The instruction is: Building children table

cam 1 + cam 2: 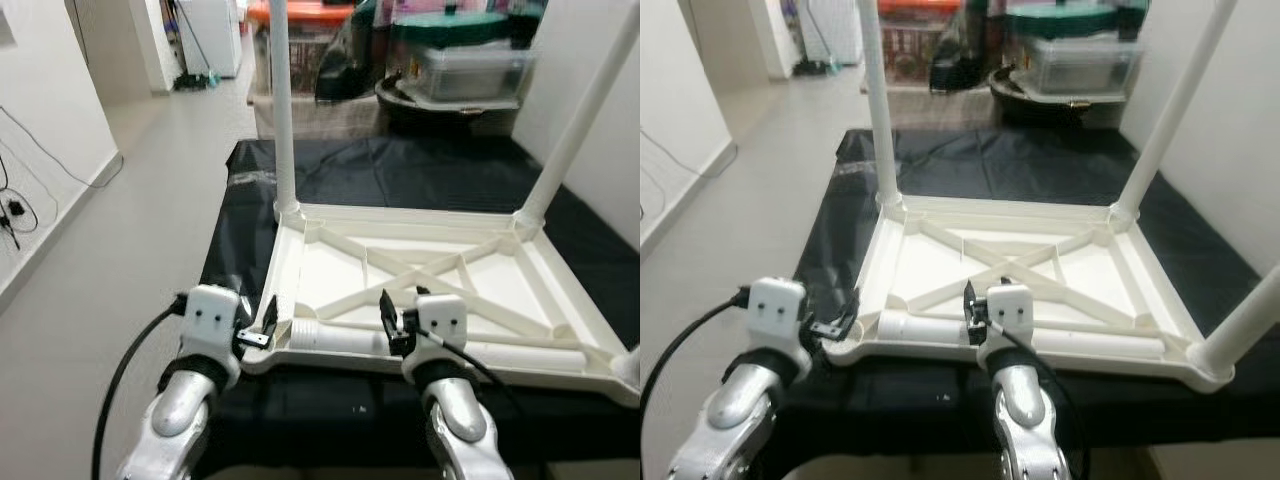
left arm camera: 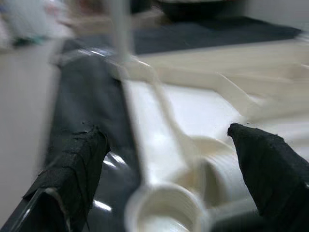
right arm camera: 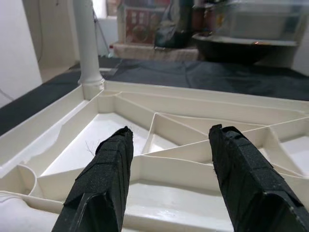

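A white plastic children's table top (image 1: 420, 262) is seen lying upside down on a black sheet (image 1: 400, 165), occupying the centre and right of the head views. Its ribbed underside faces up, with diagonal braces crossing in the middle. Two white legs are seen standing upright in the far corner sockets: the far left leg (image 1: 281, 100) rising to the top edge of the frame, and the far right leg (image 1: 583, 120) slanting toward the upper right. A third leg (image 1: 1250, 320) is seen at the near right corner, at the right edge of the right eye view. A loose white leg (image 1: 345, 338) is seen lying horizontally inside the near rim of the top, low in the frame.

The left gripper (image 1: 262, 328) is placed at the near left corner of the table top, in the lower left of the frame. Its fingers (image 2: 77, 169) are spread wide, and in the left wrist view the empty corner socket (image 2: 164, 212) and the threaded end of the loose leg lie between them, blurred.

The right gripper (image 1: 392, 322) is placed over the near rim, lower centre of the frame, just above the loose leg. Its fingers (image 3: 104, 179) are parted wide and nothing is held between them.

Storage bins (image 1: 470, 60) are seen at the top of the frame beyond the sheet.
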Available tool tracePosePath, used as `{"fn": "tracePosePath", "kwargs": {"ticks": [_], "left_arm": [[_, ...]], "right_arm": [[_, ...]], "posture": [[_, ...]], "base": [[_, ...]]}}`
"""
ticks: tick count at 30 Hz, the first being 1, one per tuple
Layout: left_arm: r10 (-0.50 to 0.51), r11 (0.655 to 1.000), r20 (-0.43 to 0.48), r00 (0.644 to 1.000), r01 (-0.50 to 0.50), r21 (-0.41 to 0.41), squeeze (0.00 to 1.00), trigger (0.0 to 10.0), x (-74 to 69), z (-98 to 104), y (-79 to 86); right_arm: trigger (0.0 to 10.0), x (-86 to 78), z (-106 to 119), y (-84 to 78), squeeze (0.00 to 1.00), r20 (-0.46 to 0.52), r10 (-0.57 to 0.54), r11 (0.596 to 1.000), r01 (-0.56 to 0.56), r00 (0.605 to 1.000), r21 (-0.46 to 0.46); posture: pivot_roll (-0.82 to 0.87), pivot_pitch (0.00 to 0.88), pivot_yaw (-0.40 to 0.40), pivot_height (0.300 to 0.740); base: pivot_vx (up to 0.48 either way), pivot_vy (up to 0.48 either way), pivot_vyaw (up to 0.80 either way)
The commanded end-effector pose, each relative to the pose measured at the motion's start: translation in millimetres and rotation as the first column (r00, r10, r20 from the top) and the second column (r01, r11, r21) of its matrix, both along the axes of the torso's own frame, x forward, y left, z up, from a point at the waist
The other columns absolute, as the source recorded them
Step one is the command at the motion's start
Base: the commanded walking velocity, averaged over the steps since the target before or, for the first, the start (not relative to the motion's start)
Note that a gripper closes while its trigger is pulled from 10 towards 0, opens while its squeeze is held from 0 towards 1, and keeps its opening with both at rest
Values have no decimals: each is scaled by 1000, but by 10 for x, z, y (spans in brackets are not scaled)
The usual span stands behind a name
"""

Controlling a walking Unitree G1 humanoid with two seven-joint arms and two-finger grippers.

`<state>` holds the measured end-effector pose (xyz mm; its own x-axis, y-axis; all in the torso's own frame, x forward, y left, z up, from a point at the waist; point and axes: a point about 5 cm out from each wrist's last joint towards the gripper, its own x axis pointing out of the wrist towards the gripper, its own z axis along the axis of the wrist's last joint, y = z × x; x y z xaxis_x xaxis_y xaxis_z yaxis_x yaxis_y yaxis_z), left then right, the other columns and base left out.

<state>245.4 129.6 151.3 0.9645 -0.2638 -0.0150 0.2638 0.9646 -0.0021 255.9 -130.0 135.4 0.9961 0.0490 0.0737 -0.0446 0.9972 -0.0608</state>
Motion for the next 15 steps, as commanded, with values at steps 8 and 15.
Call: {"fn": "tracePosePath", "kwargs": {"ticks": [8,15], "left_arm": [[-253,965,-235,938,225,-137,0,10000,71,-171,113],[-331,941,-306,892,286,-183,0,10000,168,-207,269]], "right_arm": [[10000,-22,80,29,0,41,-3,1000,3,999,12],[10000,-1,119,-38,0,51,-29,1000,28,998,12]], "posture": [[41,0,-9,740],[44,27,1,740]], "base": [[0,0,0],[0,0,0]]}}
